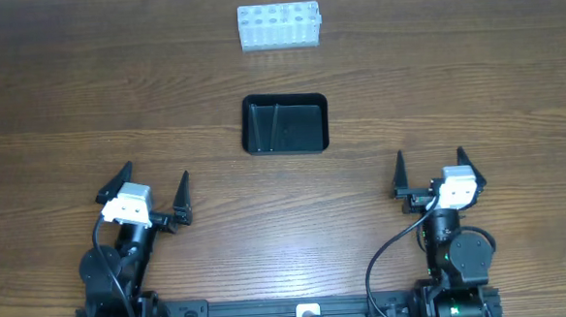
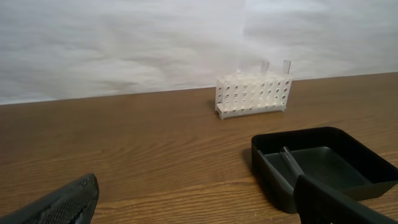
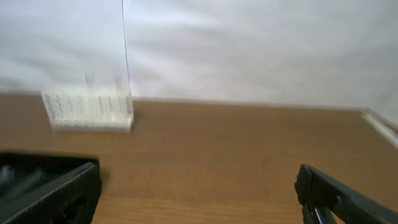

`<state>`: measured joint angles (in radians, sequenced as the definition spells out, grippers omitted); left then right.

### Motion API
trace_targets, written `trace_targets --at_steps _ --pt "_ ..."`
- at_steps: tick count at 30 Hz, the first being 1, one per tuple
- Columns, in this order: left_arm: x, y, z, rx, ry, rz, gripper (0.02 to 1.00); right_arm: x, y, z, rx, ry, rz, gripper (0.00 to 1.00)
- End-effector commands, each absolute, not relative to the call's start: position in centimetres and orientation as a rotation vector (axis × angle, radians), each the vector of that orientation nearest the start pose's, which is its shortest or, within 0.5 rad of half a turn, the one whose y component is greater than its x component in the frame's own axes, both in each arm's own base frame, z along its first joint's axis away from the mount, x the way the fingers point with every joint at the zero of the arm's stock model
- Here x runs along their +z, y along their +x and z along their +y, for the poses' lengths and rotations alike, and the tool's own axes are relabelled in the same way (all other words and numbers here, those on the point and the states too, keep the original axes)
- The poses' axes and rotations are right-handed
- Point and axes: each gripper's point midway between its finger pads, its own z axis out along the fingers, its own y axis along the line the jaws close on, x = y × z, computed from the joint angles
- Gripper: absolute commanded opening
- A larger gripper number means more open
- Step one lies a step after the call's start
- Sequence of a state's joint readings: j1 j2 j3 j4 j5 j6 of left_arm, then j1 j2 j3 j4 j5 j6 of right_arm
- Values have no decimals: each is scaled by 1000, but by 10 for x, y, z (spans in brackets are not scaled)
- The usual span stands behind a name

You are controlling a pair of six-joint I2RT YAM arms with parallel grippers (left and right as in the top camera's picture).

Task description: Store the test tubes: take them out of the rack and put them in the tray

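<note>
Checked in on the rig remotely and here's how things sat. The left pincer [image 1: 157,172] was hanging over bare table [image 1: 85,91] down near its own base, fingers spread wide with nothing between them. Same story for the right pincer [image 1: 429,154] on the other side: released and gripping nothing. Both were well apart from the task stuff and from each other.

The black tray [image 1: 322,123] sat in the middle of the table, farther out from the arms. Past it, at the far edge, stood the white rack [image 1: 279,27], upright, with a clear gap between the two. From the left wrist camera I could make out test tubes [image 2: 286,66] poking up out of the rack at one end. I counted two, but the rest of the holes were too small for me to judge. A slim loose tube [image 2: 290,160] lay flat on the tray floor near one wall (it showed up in the top view as a thin slanted line). The right wrist camera caught the rack off in the distance against a white backdrop [image 3: 249,43], with a corner of the tray just behind one finger.
</note>
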<state>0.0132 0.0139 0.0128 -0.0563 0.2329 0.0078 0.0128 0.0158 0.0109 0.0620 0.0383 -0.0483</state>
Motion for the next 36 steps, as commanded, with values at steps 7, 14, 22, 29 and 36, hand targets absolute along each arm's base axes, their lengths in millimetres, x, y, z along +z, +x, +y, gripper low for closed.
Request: trace_targets --at_steps 7,14,22,29,36 --pt "162 242 -39 -172 196 1615 1000 206 245 -32 -94 190 1436 991" --pt "162 242 -39 -172 196 1615 1000 227 265 -21 -48 144 1471 991" --pt "162 242 -39 -172 196 1615 993 251 331 27 164 -67 1652 991" --pt "162 242 -39 -172 196 1615 998 238 407 45 274 -75 1894 993" --pt "162 242 -39 -172 196 1615 1000 226 459 103 331 -201 2024 993"
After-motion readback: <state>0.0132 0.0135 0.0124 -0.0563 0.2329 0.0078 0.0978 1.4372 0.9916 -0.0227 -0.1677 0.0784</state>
